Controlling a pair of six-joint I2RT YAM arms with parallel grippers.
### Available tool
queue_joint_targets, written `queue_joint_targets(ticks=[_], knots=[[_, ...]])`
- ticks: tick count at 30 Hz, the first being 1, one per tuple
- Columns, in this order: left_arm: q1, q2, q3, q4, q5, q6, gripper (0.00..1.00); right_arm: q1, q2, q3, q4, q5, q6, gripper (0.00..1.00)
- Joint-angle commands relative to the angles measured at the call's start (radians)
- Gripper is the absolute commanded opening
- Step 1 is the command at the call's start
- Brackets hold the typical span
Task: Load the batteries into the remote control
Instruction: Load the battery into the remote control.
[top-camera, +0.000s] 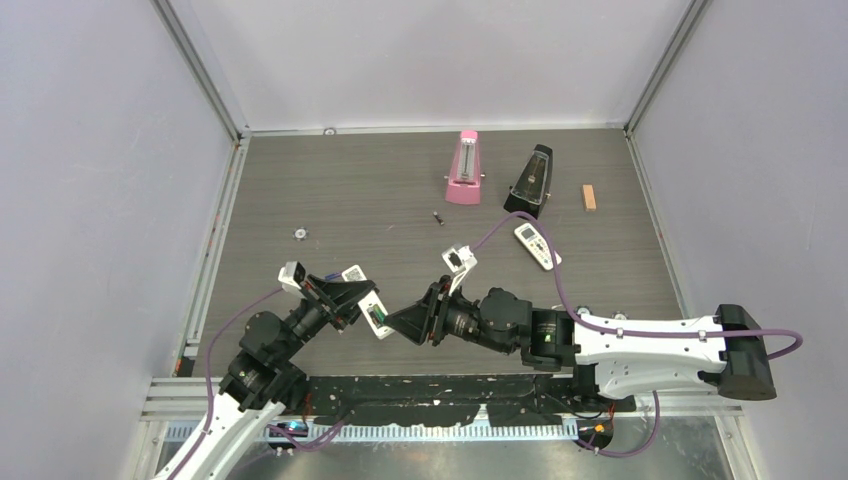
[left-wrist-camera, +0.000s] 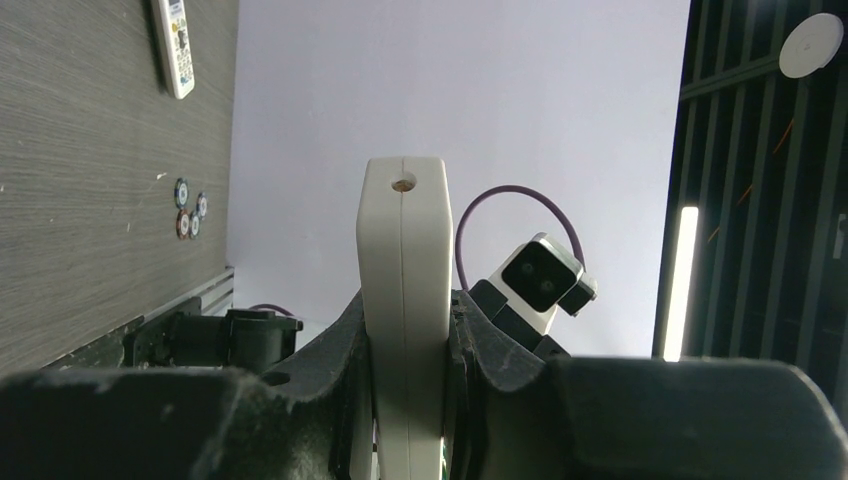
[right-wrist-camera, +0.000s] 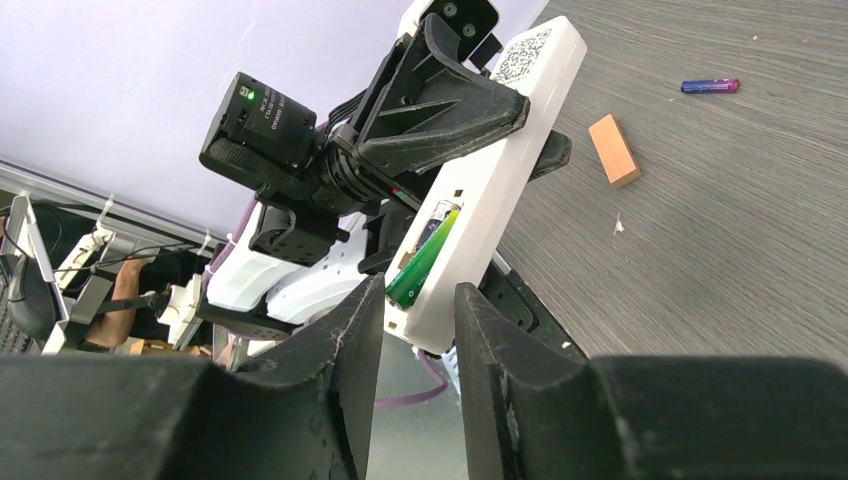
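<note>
My left gripper (top-camera: 345, 297) (left-wrist-camera: 405, 315) is shut on the slim white remote control (top-camera: 376, 316) (left-wrist-camera: 403, 230) (right-wrist-camera: 510, 150) and holds it off the table. Its battery bay is open, and a green battery (right-wrist-camera: 421, 263) lies in it. My right gripper (top-camera: 392, 322) (right-wrist-camera: 420, 295) is open right at the remote's lower end, its fingers either side of the green battery's end, with nothing gripped. A bluish-purple battery (right-wrist-camera: 710, 86) lies on the table, seen in the top view as a blue-purple bit beside my left gripper.
A broader white remote (top-camera: 537, 246) (left-wrist-camera: 173, 45) lies mid-right. At the back stand a pink metronome (top-camera: 463, 170) and a black one (top-camera: 530, 181). An orange block (top-camera: 589, 197) (right-wrist-camera: 613, 150) lies right of them. Small round pieces (top-camera: 299, 233) (left-wrist-camera: 188, 210) sit at the left.
</note>
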Motion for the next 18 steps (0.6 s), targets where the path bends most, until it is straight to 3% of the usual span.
queue_joint_targets(ticks=[1,18], knots=[[0.001,-0.014,0.015,0.052,0.004,-0.023,0.00,0.003,0.003,0.003,0.044,0.001,-0.024,0.37],[0.001,-0.018,0.019,0.050,0.007,-0.032,0.00,0.003,0.032,0.026,0.012,0.015,-0.032,0.36]])
